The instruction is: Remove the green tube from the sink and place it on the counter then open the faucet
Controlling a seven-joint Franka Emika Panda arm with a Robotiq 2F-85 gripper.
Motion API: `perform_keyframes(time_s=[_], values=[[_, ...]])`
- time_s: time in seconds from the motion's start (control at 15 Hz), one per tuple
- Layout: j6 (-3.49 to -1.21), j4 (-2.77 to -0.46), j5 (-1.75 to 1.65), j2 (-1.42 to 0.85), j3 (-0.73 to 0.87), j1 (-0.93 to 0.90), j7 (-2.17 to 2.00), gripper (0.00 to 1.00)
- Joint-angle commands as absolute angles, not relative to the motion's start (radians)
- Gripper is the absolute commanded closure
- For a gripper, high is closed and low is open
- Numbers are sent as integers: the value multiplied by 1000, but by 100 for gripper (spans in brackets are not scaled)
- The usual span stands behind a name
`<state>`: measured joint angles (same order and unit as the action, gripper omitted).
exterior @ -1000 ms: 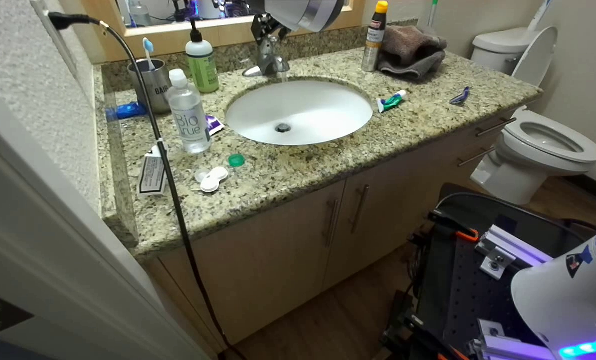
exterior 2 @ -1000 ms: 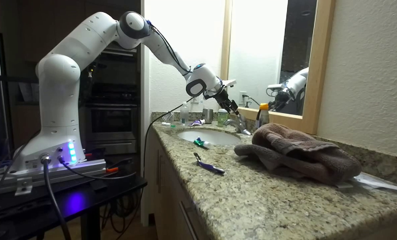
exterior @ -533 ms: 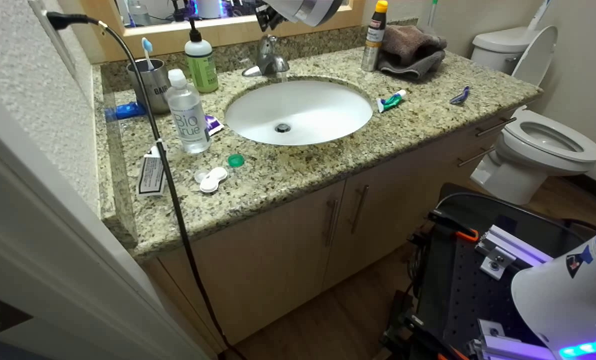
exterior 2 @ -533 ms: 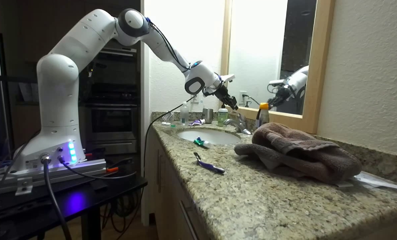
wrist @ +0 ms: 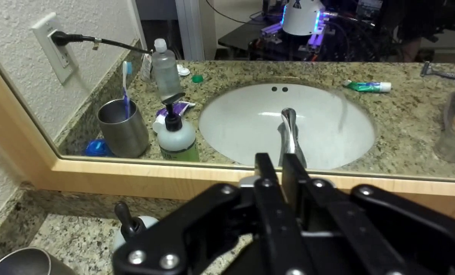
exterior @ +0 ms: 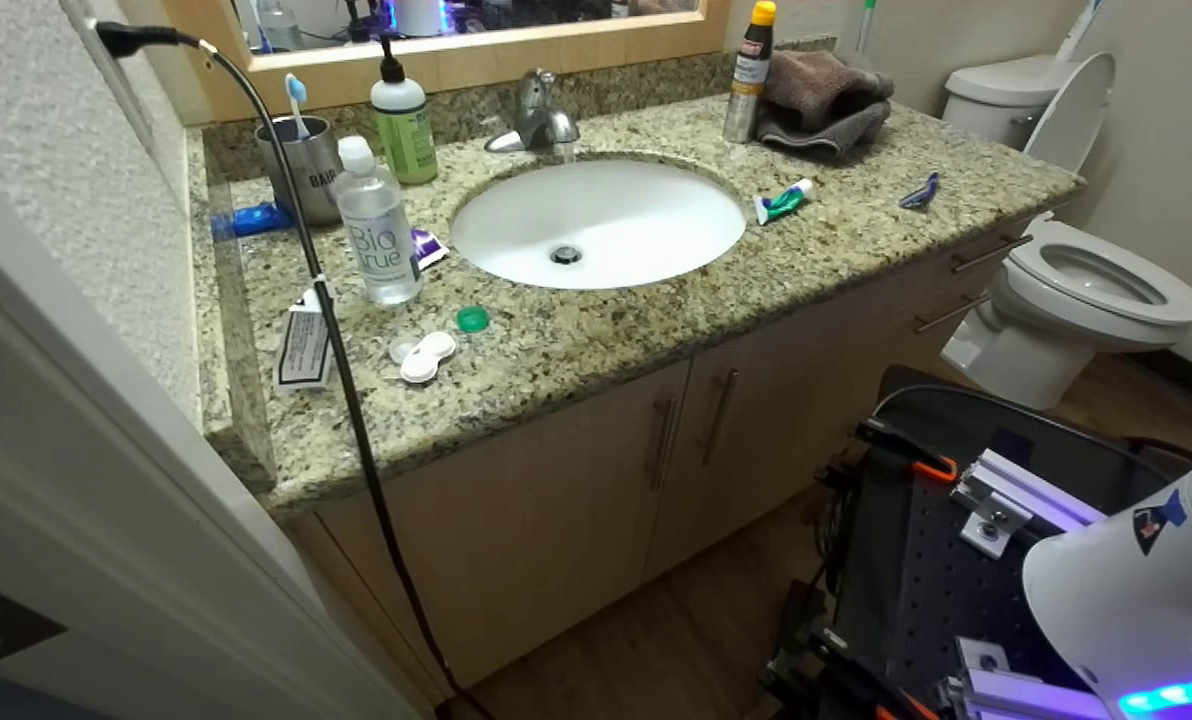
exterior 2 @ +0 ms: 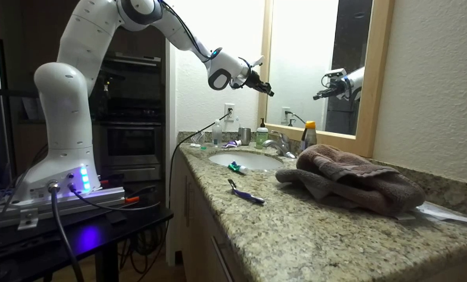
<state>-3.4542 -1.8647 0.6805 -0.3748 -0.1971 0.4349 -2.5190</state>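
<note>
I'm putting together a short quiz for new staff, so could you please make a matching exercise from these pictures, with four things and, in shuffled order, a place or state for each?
Things:
1. green tube
2. toothbrush
3. faucet
4. towel

Places or states:
A. in the metal cup
B. heaped, greyish brown
C. lying on the counter, white-capped
D. chrome, reaching over the sink

Right pairs: 1-C; 2-A; 3-D; 4-B
</note>
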Motion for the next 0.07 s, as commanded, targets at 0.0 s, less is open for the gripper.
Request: perform_keyframes(time_s=[0.0], values=[[-3454, -1865, 680, -379, -197, 434, -2519, 79]])
